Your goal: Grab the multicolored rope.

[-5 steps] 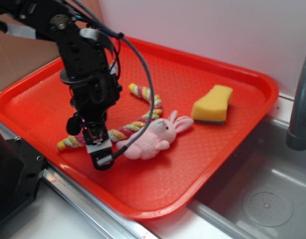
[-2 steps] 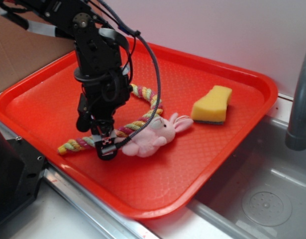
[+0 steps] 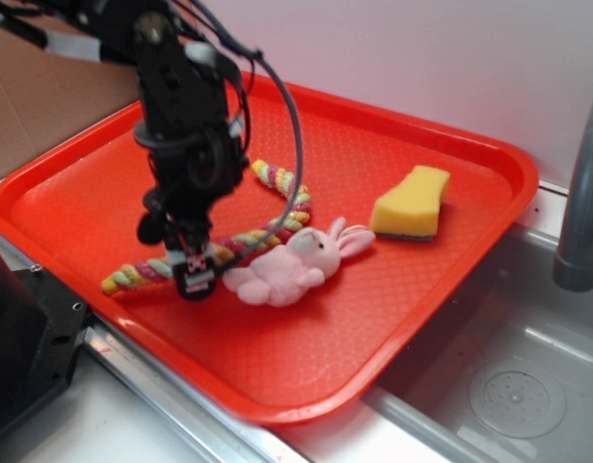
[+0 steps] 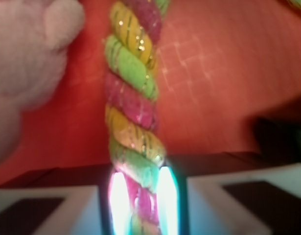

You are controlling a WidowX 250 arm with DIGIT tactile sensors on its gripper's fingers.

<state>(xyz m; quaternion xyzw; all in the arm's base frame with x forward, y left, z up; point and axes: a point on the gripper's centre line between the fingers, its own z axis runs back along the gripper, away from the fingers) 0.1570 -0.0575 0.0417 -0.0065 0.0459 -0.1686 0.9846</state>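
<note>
Rope (image 3: 240, 241) lies bent on the red tray (image 3: 392, 289), right beside the pink bunny (image 3: 282, 270). The tool (image 3: 193, 280) is low over it, pinching the rope (image 4: 133, 122) between both sides, ready for lifting.

The multicolored rope (image 3: 240, 241) is a thick twisted cord w/ yellow, pink and pale green strands; in the wrist view (image 4: 133, 122) the strands show small glitter threads. It lies flat on the red tray (image 3: 412, 289), bent approx. in a V shape: one end is near the tray's front-left rim, the bend is just beside the pink bunny (image 3: 286, 268), and the other end points back toward the tray centre. In the wrist view the rope runs straight between the two pincer fingers (image 4: 167, 203), very close to both.
</note>
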